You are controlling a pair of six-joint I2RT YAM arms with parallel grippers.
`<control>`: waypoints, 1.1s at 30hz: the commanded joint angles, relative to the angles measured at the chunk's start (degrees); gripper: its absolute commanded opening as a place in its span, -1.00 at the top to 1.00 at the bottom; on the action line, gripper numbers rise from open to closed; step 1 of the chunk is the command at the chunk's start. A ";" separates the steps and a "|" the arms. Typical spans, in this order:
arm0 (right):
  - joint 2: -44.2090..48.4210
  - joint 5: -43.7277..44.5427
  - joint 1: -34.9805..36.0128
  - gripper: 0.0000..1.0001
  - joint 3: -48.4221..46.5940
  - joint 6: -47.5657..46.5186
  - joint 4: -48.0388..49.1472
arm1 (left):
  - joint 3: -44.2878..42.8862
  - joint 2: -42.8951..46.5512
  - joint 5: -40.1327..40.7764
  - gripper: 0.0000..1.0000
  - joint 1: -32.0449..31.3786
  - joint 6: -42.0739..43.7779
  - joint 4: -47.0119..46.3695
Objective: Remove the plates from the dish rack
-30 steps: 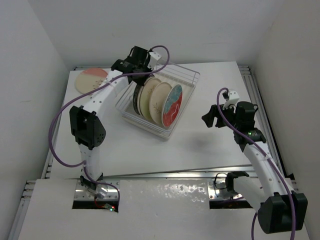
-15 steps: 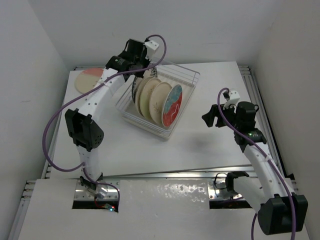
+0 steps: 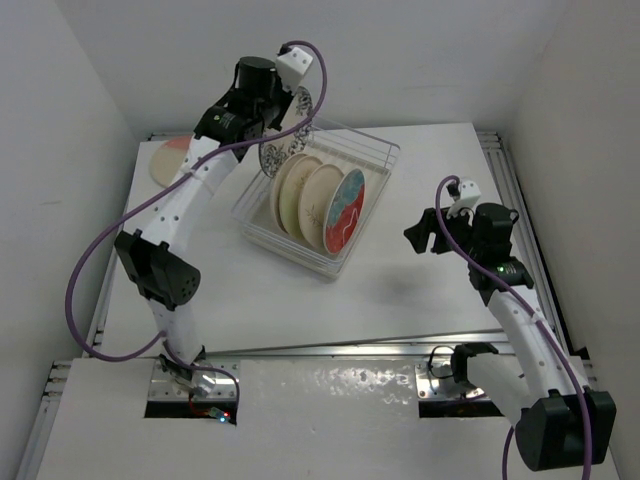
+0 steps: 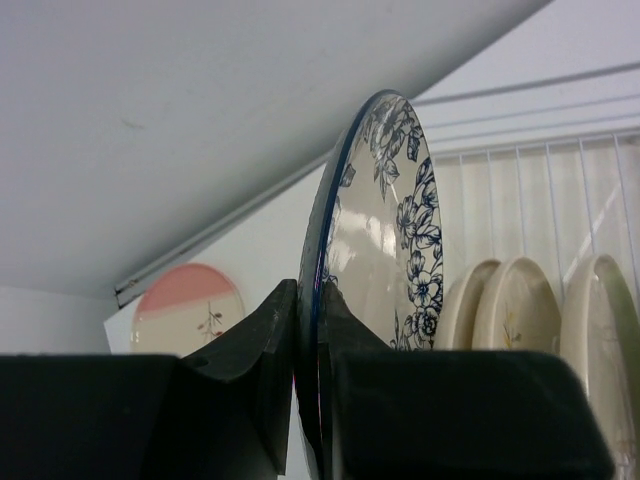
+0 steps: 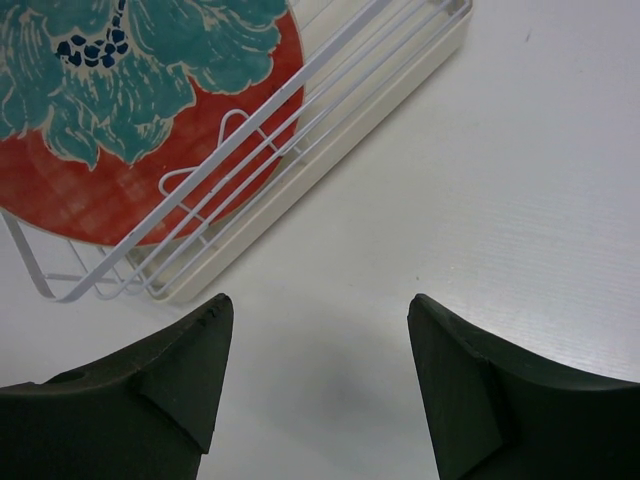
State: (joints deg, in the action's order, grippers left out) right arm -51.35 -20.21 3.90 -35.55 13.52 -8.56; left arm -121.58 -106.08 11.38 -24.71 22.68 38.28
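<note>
The left gripper's (image 4: 309,305) two black fingers (image 4: 262,340) are clamped on the upper rim of the blue floral plate (image 4: 385,250), one on each face. The plate stands on edge with its patterned face toward the dish rack (image 4: 560,180). From the top camera, the left gripper (image 3: 264,88) holds this plate (image 3: 272,157) up at the rack's far left end, higher than the plates in the slots. Its lowest edge is free of the rack.

Three pale cream plates (image 3: 293,190) and a red-and-teal plate (image 3: 345,208) stand upright in a row in the dish rack (image 3: 375,150). A cream plate with an orange patch (image 3: 170,155) lies flat in the table's far left corner, well apart from the rack.

The right gripper (image 5: 315,370) has its fingers spread wide and holds nothing. It hangs over bare tabletop just beside the rack's white wire side (image 5: 300,130), with the red-and-teal plate (image 5: 130,120) behind the wires. In the top view this gripper (image 3: 425,235) is to the right of the rack.

The white table (image 3: 400,290) is matte, edged by metal rails (image 3: 520,200), and plain white walls (image 3: 420,60) close it in on three sides.
</note>
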 commanded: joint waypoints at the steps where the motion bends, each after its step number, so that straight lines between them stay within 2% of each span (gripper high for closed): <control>1: 0.47 -1.24 0.32 -0.39 0.13 0.72 4.51 | -4.46 5.80 4.09 1.00 -0.08 2.28 -12.70; 6: 0.03 -1.41 0.32 -0.38 -0.31 1.42 6.27 | -3.49 7.55 9.00 1.00 0.19 1.15 -13.93; 9: -0.41 -2.03 0.32 -0.38 -0.92 0.99 7.67 | -3.14 10.19 11.03 1.00 3.25 -2.01 -12.45; 14: -2.08 -5.19 0.32 -0.38 -1.28 2.30 12.77 | -2.00 13.70 8.06 1.00 16.78 -10.78 -3.67; 15: -2.95 -6.59 0.32 -0.39 -1.19 3.43 14.86 | -1.21 14.32 3.35 1.00 19.41 -12.73 -1.83; 16: -3.40 -7.47 0.32 -0.38 -1.19 4.05 15.84 | -0.25 14.93 -0.44 1.00 24.83 -14.66 1.50; 18: -5.24 -9.92 0.32 -0.38 -1.27 5.02 17.95 | 5.19 17.92 -7.56 1.00 30.92 -20.11 3.28; 19: -5.68 -10.55 0.32 -0.38 -1.62 5.11 18.31 | 8.26 19.32 -16.39 1.00 36.17 -20.82 3.20; 21: -7.17 -11.95 0.32 -0.37 -2.41 4.94 18.31 | 18.10 23.63 -25.21 1.00 41.90 -21.45 1.72; 23: -7.79 -12.57 0.23 -0.37 -2.86 4.50 18.23 | 28.00 27.31 -29.81 1.00 45.43 -21.01 1.10; 25: -8.23 -13.28 0.32 -0.37 -3.12 3.62 18.05 | 34.62 29.34 -38.06 1.00 52.72 -21.62 -0.66; 26: -8.32 -13.37 0.32 -0.37 -3.12 3.45 17.96 | 41.18 30.92 -41.92 1.00 55.53 -22.06 -1.71; 27: -8.32 -13.45 0.32 -0.38 -3.03 3.10 17.79 | 44.12 31.37 -49.18 1.00 61.13 -22.15 -3.20; 29: -8.33 -13.89 0.32 -0.38 -2.68 3.01 17.79 | 50.72 31.29 -54.16 1.00 65.21 -19.97 -3.39; 30: -8.24 -13.98 0.32 -0.38 -2.25 3.00 17.87 | 53.18 30.77 -56.79 1.00 67.49 -15.08 -1.82; 31: -8.24 -13.98 0.32 -0.38 -2.16 3.00 17.96 | 54.07 30.59 -57.25 1.00 67.86 -15.03 -0.68; 33: -7.89 -14.07 0.32 -0.39 -1.46 2.92 17.96 | 56.18 30.50 -56.30 1.00 68.91 -8.46 0.48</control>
State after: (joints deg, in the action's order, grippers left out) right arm -59.81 -32.49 3.90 -35.81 17.50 6.22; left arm -64.51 -78.28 -32.40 42.78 8.25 43.57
